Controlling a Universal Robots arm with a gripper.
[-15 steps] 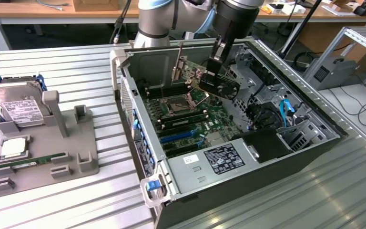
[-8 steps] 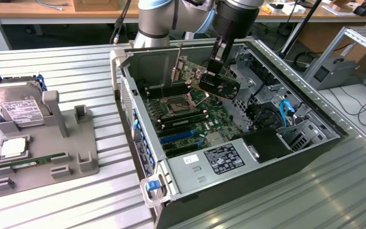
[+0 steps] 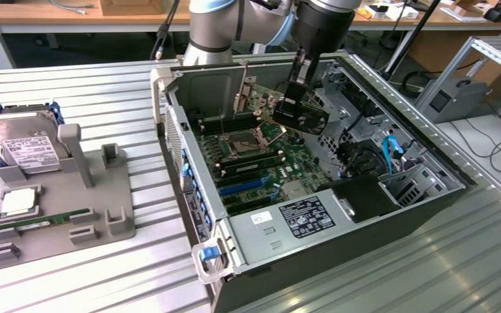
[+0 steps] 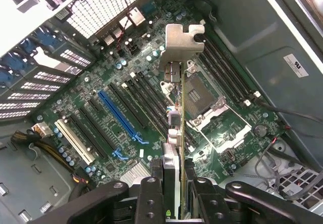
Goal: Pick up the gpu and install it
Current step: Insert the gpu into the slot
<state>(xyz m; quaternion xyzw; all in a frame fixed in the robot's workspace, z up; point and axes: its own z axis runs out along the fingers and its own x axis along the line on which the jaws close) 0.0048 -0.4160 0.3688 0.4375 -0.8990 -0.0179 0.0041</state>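
Grips the gpu (image 3: 301,112) in the gripper (image 3: 291,91), with the fingers pinching the card's two faces. Hangs it edge-down inside the open computer case (image 3: 425,189), above the motherboard (image 3: 268,156). From the wrist view, shows the card's silver bracket (image 4: 180,40) at the far end and its lower edge over the black slots, between the blue slot (image 4: 118,114) and the CPU socket (image 4: 204,95). Well apart, at the exterior view's left, on a grey fixture (image 3: 102,215): a hard drive (image 3: 24,147) and a memory stick (image 3: 44,223).
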